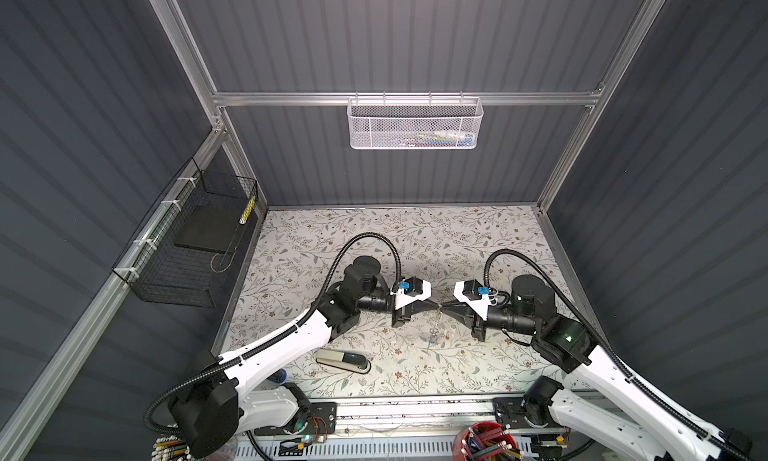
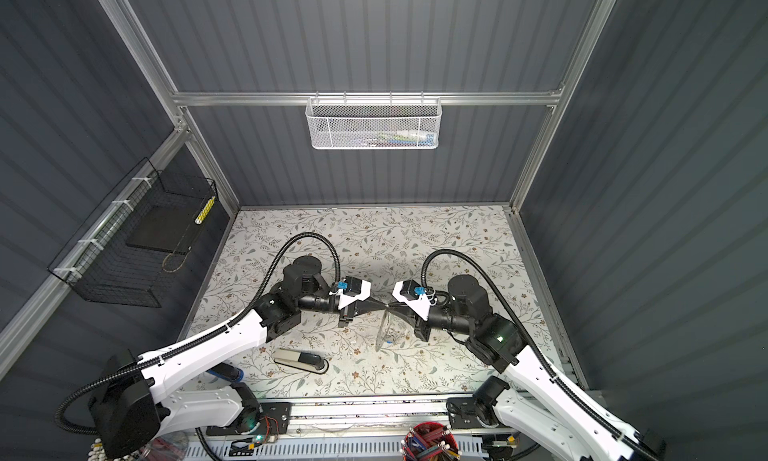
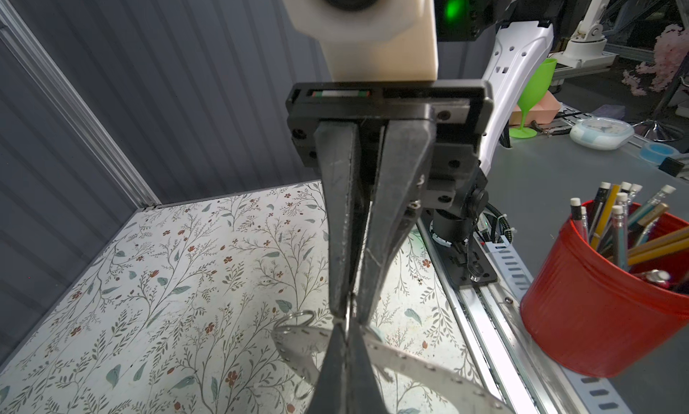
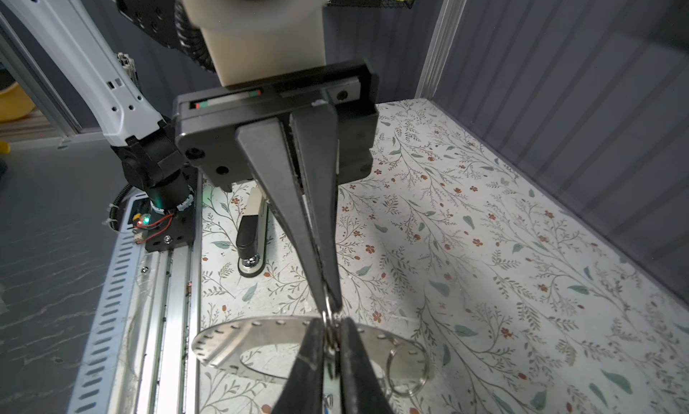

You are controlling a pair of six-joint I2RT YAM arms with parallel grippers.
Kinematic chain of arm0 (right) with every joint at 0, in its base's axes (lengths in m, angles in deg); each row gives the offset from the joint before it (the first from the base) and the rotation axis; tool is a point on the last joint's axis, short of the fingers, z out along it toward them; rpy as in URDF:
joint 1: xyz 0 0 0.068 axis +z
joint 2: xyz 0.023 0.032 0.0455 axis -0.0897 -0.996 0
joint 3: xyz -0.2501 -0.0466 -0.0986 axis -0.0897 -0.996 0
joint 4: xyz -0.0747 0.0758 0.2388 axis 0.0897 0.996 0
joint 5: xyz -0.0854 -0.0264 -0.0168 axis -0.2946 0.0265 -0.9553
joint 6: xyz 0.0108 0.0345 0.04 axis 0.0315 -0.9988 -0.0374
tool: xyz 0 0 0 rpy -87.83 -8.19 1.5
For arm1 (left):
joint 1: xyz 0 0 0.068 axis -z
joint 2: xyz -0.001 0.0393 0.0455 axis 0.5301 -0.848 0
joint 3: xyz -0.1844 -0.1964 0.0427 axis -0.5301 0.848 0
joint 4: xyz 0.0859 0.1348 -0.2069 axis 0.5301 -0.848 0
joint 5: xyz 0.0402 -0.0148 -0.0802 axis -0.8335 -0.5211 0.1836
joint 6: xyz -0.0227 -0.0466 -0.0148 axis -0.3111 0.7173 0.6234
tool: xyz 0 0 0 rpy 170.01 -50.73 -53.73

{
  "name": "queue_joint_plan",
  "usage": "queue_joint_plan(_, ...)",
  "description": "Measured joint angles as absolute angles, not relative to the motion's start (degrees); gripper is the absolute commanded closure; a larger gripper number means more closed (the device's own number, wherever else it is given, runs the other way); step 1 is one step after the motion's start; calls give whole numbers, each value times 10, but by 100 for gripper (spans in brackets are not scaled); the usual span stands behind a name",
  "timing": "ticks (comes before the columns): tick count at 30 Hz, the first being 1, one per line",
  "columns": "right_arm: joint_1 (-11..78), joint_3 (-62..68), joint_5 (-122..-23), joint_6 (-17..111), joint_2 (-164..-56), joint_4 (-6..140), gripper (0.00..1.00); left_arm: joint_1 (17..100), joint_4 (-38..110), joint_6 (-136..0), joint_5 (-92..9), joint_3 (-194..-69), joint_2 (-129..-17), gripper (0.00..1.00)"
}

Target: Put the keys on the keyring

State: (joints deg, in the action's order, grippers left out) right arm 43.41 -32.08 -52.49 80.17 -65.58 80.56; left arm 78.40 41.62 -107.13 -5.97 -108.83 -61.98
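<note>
Pinching one split ring [image 4: 329, 319], left gripper [image 3: 345, 326] and right gripper [image 4: 332, 332] let the keyring [image 4: 231, 341] hang straight down.

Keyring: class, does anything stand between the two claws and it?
Nothing visible does. The left claw and right claw meet tip to tip at the keyring; the stapler lies apart on the table.

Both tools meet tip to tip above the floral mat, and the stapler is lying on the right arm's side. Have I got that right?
No: the stapler lies on the left arm's side, as both top views show. The left tool and right tool do meet tip to tip above the mat.
</note>
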Motion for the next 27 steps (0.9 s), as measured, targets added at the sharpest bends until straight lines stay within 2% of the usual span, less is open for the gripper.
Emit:
queue_joint_plan(4,433,-322,-524,804,-657,801,98,784,407,-1071,-55,-1093,-620,100)
queue_joint_plan(5,433,-322,-524,805,-658,801,99,784,405,-1071,-55,-1094,-620,97)
queue_joint_plan(6,433,-322,-524,807,-658,800,100,784,403,-1072,-55,-1095,-621,83)
queue_joint_plan(7,433,-322,-524,806,-658,801,100,784,398,-1076,-56,-1097,-622,73)
queue_joint_plan(13,433,-316,-551,802,-669,843,100,783,318,-1125,-109,-1144,-619,63)
queue_joint_plan(21,433,-256,-583,787,-722,938,100,812,162,-1226,-214,-1236,-614,70)
queue_joint_plan(27,433,-228,-593,772,-730,968,100,840,111,-1269,-267,-1246,-618,73)
